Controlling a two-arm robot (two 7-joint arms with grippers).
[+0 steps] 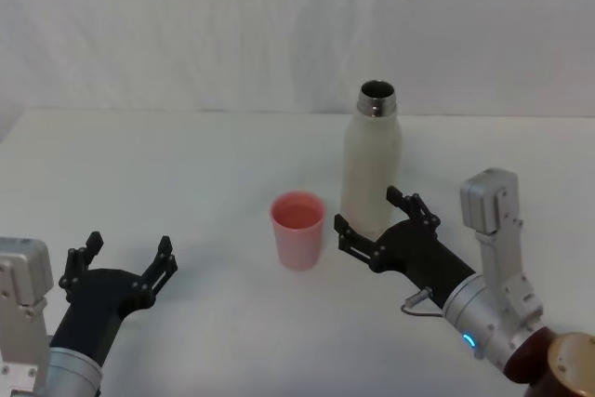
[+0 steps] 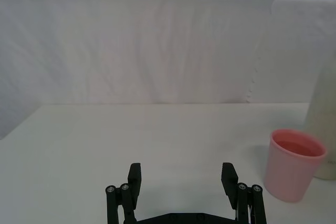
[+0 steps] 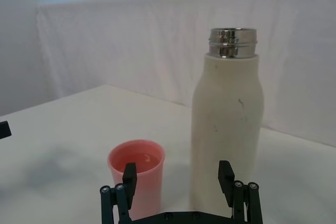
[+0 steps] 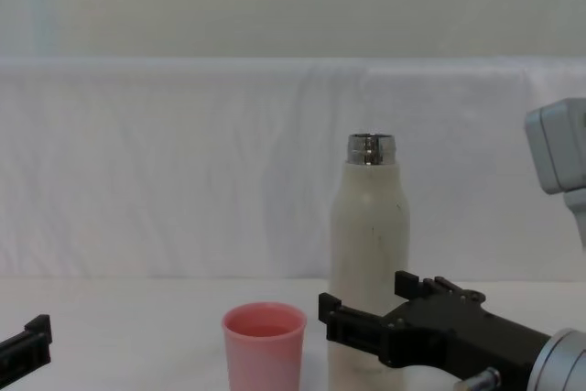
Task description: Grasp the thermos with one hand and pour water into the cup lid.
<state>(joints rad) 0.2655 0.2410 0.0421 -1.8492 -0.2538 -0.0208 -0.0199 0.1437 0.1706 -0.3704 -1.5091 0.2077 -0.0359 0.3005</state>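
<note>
Thermos point(image 1: 371, 166) stands upright and uncapped on the white table point(image 1: 186, 165), the landmark here. Far to its left, left gripper point(image 1: 122, 259) idles low over the table, jaws wide, holding nothing. Just left of the thermos, apart from it: pink cup lid point(image 1: 297, 229), liquid already showing inside. Right gripper point(image 1: 386, 225) sits at the thermos body, jaws wide either side, not clamped. Step looks like pre-grasp; next needs closing squarely on the body, then lift and tilt toward the cup. White drape point(image 1: 279, 25) behind.
</note>
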